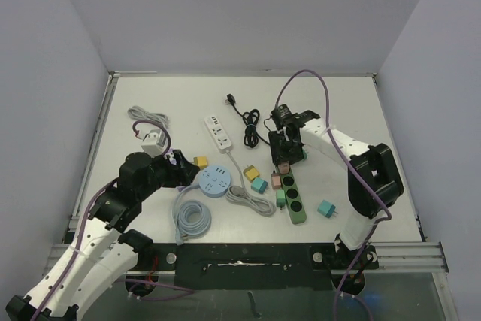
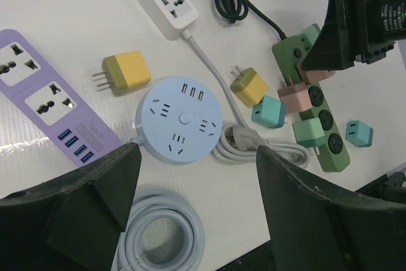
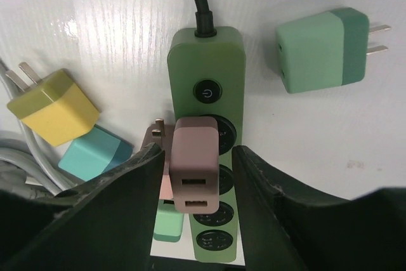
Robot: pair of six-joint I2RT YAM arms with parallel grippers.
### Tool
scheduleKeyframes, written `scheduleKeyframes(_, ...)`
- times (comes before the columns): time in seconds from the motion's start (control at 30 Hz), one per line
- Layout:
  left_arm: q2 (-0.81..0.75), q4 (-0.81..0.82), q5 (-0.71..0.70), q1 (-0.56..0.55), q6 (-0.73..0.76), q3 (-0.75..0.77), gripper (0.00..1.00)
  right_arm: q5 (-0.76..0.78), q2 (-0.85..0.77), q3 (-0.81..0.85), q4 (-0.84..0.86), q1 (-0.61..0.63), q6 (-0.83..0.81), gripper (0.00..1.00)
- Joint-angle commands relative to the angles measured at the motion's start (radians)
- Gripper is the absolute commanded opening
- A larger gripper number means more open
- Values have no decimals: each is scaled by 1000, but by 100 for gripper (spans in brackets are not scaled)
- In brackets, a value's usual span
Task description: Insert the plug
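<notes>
Pink plug [image 3: 193,169], centre, on strip [image 3: 206,61]: likely light, rigid, slick; grip flat sides; right jaws barely spread, left jaws wide.

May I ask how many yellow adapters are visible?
2: one yellow adapter lies between the purple strip and the round blue hub; the second yellow adapter sits beside a teal adapter, behind and left of it.

The white bench [image 1: 353,110] carries a green power strip [image 1: 293,199] right of centre, with its black cable [image 1: 244,116] coiled behind it. A white power strip [image 1: 219,131] lies farther left. Nearer the front sits a round blue socket hub [image 1: 216,181], with a pale coiled cord [image 1: 192,219] beside it. A yellow plug [image 1: 201,162] lies just behind the hub, a teal plug [image 1: 327,208] lies right of the green strip, and a purple strip [image 2: 44,103] lies near the hub.
</notes>
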Motion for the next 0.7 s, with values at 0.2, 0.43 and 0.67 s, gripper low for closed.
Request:
scheduleKeyframes(0.2, 8, 26, 1, 2, 5, 12, 72, 57, -113, -10, 28, 8, 65, 51)
scheduleKeyframes(0.43, 13, 27, -3, 2, 2, 9, 72, 64, -85, -41, 44, 25, 64, 43)
scheduleKeyframes(0.67, 17, 28, -3, 2, 2, 9, 72, 78, -33, -59, 54, 26, 54, 21)
